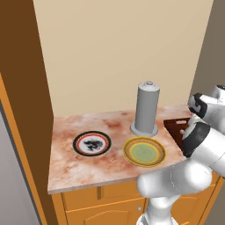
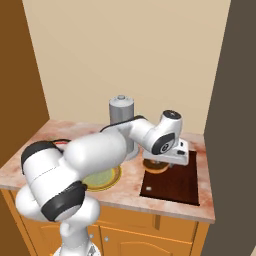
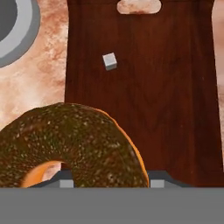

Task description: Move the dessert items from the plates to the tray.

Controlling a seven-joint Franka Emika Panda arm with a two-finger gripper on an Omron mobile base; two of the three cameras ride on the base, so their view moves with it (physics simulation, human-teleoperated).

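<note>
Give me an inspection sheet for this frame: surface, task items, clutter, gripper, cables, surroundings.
Surface: marbled reddish counter over orange cabinet fronts.
Donut: close before the gripper, over the left edge of the tray; whether it is held or already resting cannot be told.
Small pale lump: lying on the tray.
Plates: black-rimmed plate and yellow-rimmed plate both bare.
Clutter: tall grey cylinder standing behind the yellow-rimmed plate.
Gripper: low over the tray, jaws part open, either side of the donut.
Cables: nothing seen.
Surroundings: beige back wall, brown panel on the left.
</note>
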